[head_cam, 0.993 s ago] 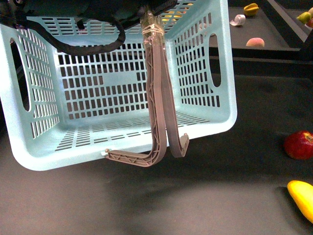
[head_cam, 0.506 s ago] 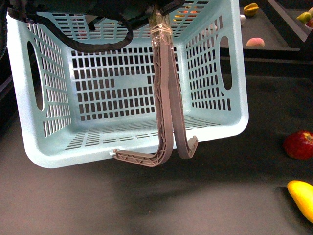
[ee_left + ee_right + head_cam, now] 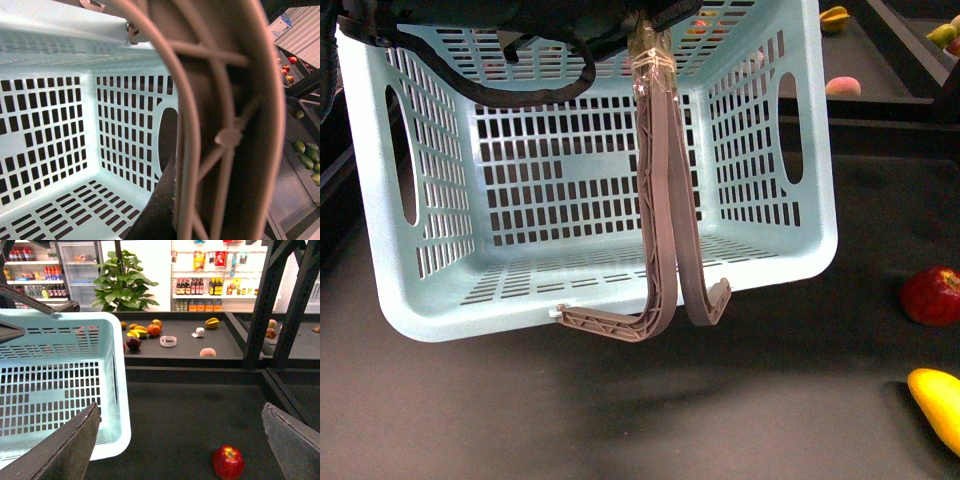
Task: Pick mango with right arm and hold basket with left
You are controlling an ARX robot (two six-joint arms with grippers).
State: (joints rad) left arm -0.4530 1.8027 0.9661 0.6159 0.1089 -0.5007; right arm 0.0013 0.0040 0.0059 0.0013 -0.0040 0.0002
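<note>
Left: basket (image 3: 440, 250) hanging tilted, shifting rightward since moment ago; left gripper (image 3: 172, 215) clamping its handles (image 3: 665, 200), so holding part seeming done. Near right: mango (image 3: 936, 405) lying untouched, near apple (image 3: 932, 295). Right gripper (image 3: 180, 440) gaping wide, empty; picking still waiting

Front camera: faces forward, basket (image 3: 450, 322) close. Left wrist: against handle (image 3: 235, 140), looking into basket. Right wrist: forward over desk (image 3: 190, 420); shares basket, apple (image 3: 228, 462).
</note>
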